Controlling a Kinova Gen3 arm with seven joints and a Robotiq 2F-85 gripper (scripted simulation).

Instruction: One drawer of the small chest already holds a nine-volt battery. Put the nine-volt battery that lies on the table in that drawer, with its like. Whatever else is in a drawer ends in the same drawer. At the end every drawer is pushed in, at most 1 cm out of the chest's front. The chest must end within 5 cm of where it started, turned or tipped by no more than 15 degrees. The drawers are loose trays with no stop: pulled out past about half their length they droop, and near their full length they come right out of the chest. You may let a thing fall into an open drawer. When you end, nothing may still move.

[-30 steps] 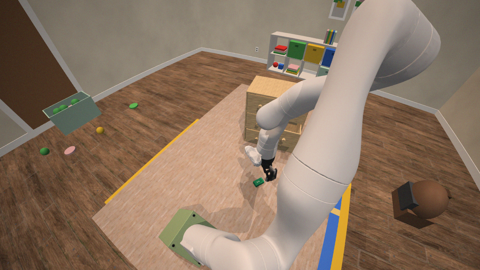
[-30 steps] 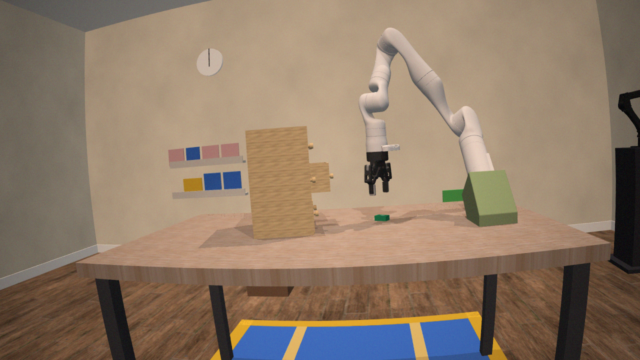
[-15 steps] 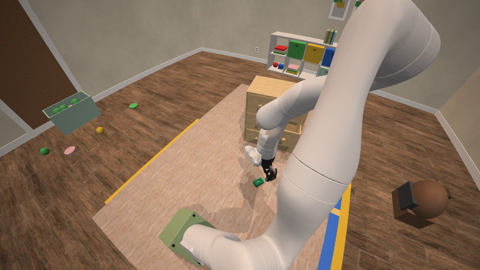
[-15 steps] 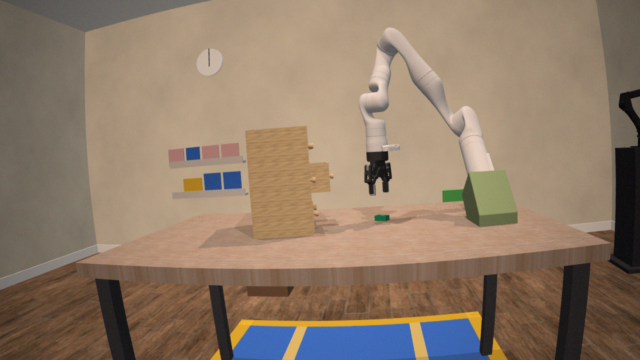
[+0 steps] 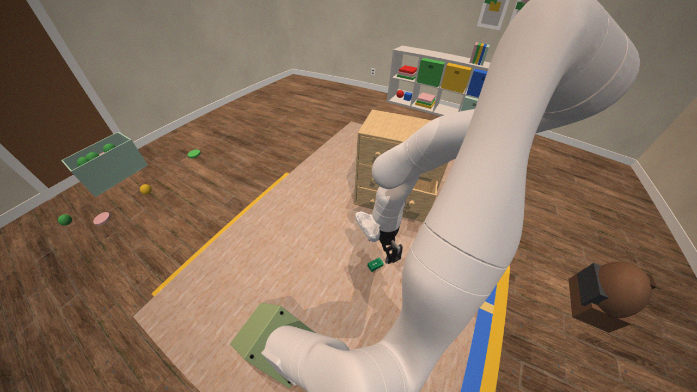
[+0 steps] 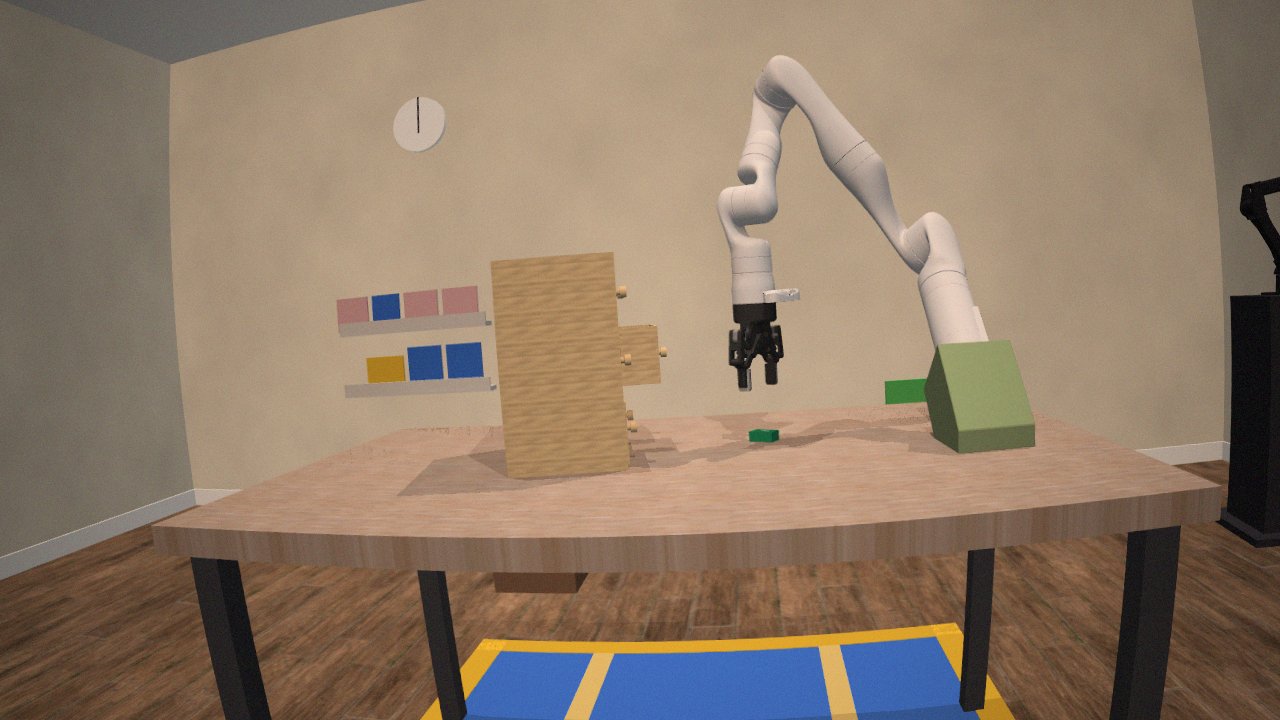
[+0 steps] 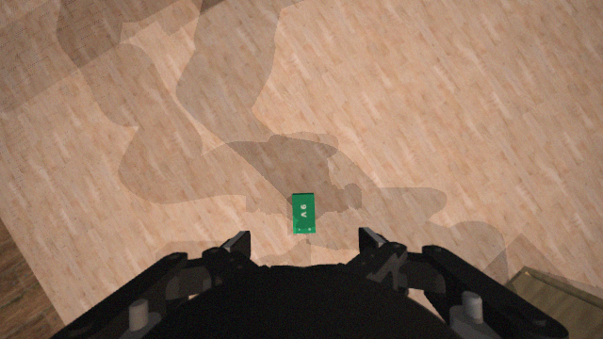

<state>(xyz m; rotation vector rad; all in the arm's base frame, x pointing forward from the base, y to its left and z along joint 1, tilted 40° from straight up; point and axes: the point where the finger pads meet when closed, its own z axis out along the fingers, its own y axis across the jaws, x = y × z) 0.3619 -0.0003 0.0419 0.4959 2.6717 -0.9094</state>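
The green nine-volt battery [image 7: 302, 214] lies flat on the table, marked 9V; it also shows in the top view [image 5: 374, 264] and the exterior view [image 6: 763, 435]. My gripper [image 6: 754, 374] hangs open and empty, fingers pointing down, well above the battery and over it; in the wrist view the gripper's [image 7: 303, 240] fingertips frame the battery's near end. The wooden chest [image 6: 562, 364] stands on the table to the left. Its middle drawer [image 6: 640, 354] is pulled partway out; the top and bottom drawers look pushed in. The drawer contents are hidden.
The green arm base [image 6: 978, 398] stands at the table's right end. In the top view the arm's own links hide part of the chest. The battery lies between the chest and the base.
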